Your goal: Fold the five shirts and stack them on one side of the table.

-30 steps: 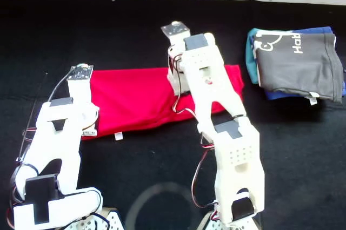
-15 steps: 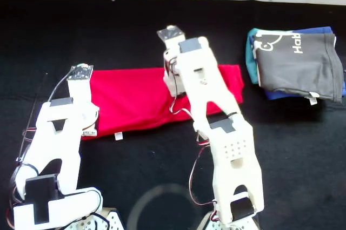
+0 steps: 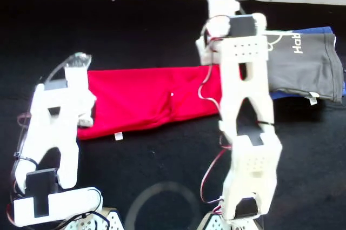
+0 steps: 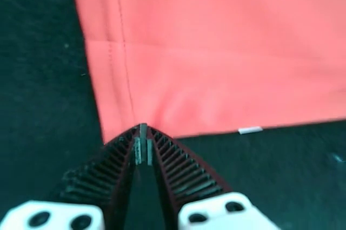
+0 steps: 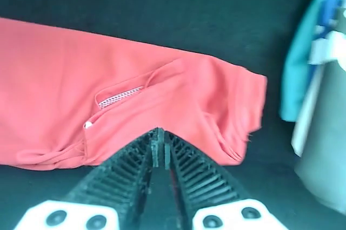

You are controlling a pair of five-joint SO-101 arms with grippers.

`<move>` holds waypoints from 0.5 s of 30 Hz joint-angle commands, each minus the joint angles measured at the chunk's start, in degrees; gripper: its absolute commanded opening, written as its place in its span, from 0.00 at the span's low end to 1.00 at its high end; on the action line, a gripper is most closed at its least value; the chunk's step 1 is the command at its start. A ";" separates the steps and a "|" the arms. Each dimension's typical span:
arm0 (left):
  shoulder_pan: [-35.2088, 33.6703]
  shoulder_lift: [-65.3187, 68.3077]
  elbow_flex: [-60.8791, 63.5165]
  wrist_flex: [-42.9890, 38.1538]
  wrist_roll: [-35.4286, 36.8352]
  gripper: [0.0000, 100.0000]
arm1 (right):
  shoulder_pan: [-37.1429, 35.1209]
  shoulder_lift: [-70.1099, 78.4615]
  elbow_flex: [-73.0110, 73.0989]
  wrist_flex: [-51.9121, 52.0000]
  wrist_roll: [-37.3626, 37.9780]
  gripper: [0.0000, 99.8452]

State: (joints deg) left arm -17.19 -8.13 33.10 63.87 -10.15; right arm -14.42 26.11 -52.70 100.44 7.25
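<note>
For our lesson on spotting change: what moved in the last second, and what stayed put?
The right arm rose and swung toward the far side, nearer the folded stack; the right gripper is shut, empty. The left arm leaned slightly outward, left gripper shut at the edge of the red shirt. The shirt's uncovered middle shows a crease. The stack stayed.

The right arm (image 3: pixel 246 79) covers the red shirt's (image 3: pixel 140 97) end beside the folded stack (image 3: pixel 308 62) and part of that stack.

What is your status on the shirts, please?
Left gripper, right gripper: jaws shut. Red shirt on table, partly folded. Folded stack beside it, partly covered by the right arm.
</note>
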 commanded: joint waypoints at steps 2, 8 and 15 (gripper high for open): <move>-0.31 -0.48 -14.90 10.99 0.44 0.06 | 1.27 -13.14 10.59 0.66 0.53 0.01; -4.97 2.68 -17.01 8.88 0.35 0.25 | 1.27 -29.58 29.49 0.48 4.57 0.01; -8.31 14.37 -17.27 -0.97 0.35 0.26 | 1.36 -46.29 46.37 0.48 12.04 0.01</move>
State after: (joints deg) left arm -24.75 3.82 18.15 66.15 -10.15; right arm -13.71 -13.01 -11.65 100.53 17.10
